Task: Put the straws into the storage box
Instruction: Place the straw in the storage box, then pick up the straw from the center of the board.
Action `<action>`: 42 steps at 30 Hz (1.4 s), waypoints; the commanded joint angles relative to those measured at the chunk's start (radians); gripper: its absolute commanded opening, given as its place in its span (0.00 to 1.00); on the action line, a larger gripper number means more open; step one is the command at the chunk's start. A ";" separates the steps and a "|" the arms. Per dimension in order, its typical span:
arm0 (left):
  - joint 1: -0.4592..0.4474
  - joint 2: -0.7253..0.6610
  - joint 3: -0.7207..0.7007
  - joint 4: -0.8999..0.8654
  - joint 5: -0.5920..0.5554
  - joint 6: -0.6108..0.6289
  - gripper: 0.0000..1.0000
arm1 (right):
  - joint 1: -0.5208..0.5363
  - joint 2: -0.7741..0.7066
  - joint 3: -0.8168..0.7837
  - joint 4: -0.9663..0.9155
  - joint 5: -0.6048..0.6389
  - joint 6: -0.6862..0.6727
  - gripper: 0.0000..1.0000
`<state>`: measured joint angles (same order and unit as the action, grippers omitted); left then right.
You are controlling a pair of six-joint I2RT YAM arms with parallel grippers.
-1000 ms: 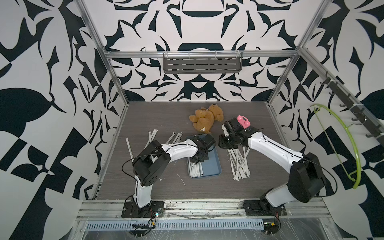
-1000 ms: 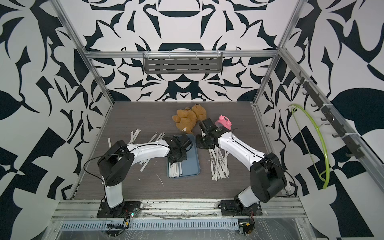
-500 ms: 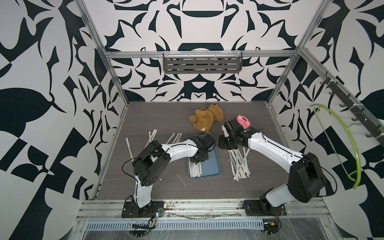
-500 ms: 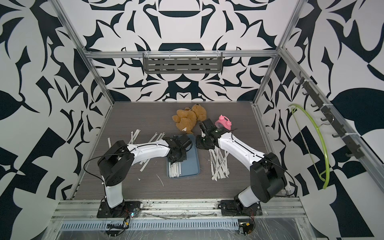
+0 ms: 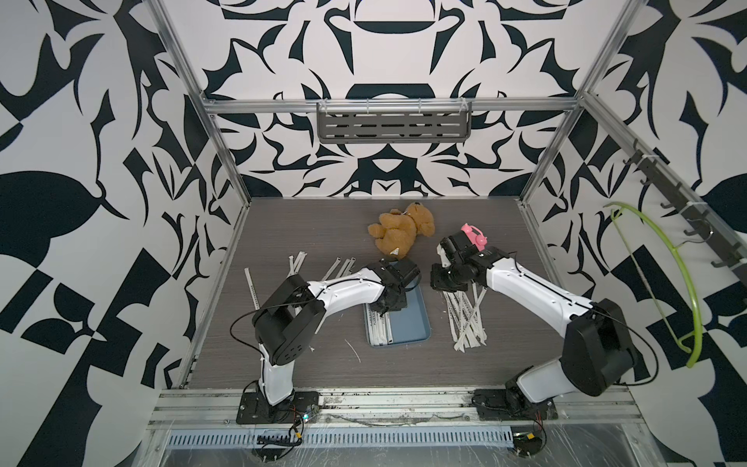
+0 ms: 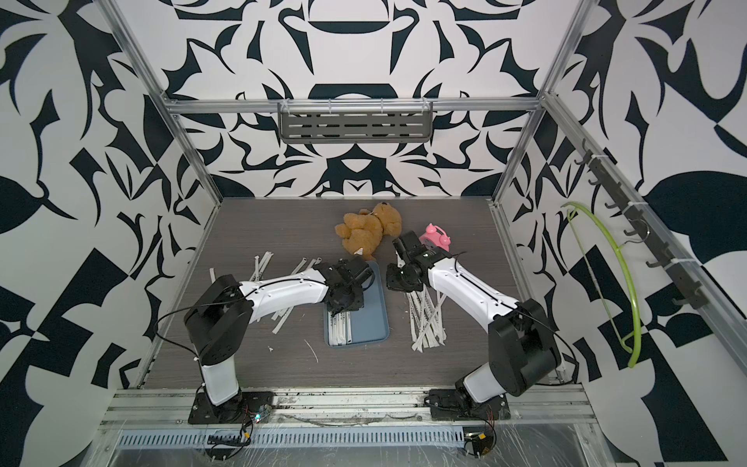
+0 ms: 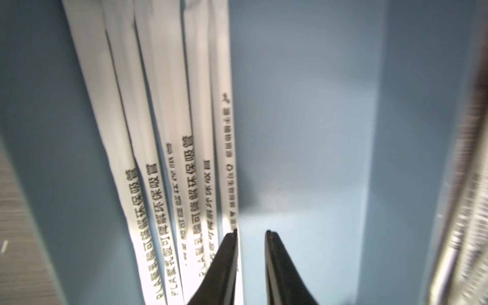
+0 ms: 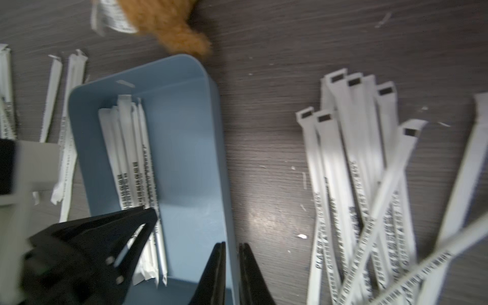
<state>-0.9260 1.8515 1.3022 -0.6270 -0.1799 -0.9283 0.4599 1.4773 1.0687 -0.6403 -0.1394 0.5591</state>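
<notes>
Your dark wood-grain table (image 5: 291, 226) had its widest bare stretches along the back wall and across the front, where only small white scraps (image 5: 352, 350) lay. The blue-grey box (image 5: 410, 323) sat near the middle. It was a shallow tray with rounded corners and a low rim, its long axis running front to back, and its far end lay just short of the teddy bear (image 5: 398, 234). You had a narrow strip of bare table between the box's right wall and the loose pile of straws (image 5: 465, 319). Those pointed roughly front to back too, but fanned out and crossed over one another. More straws (image 5: 297, 263) lay scattered on the left, some partly under your left arm (image 5: 347, 289). Inside the box a few straws (image 7: 169, 132), flat white paper wrappers with black print, lay side by side along its length. They were packed toward the left wall, so the right half of the floor was bare. Your left gripper (image 7: 250, 232) hung low over that floor, jaws slightly apart with nothing between them. One fingertip sat at the edge of the innermost straw, and you could not tell whether it touched. Your right gripper (image 8: 232, 244) hung nearly closed above the table, near the box's right wall.
</notes>
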 commanded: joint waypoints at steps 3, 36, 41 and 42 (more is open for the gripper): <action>-0.002 -0.114 0.051 -0.063 -0.065 0.114 0.37 | -0.072 -0.109 -0.057 -0.143 0.077 -0.024 0.16; 0.181 -0.434 -0.387 0.237 -0.028 0.186 0.64 | -0.148 0.084 -0.134 -0.087 0.076 -0.076 0.24; 0.181 -0.423 -0.394 0.247 -0.016 0.180 0.64 | -0.148 0.093 -0.136 -0.076 0.075 -0.084 0.23; 0.180 -0.422 -0.395 0.248 -0.015 0.180 0.64 | -0.148 0.097 -0.137 -0.075 0.075 -0.086 0.23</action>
<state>-0.7456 1.4181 0.9157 -0.3855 -0.2115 -0.7418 0.3084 1.5742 0.9142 -0.7189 -0.0643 0.4900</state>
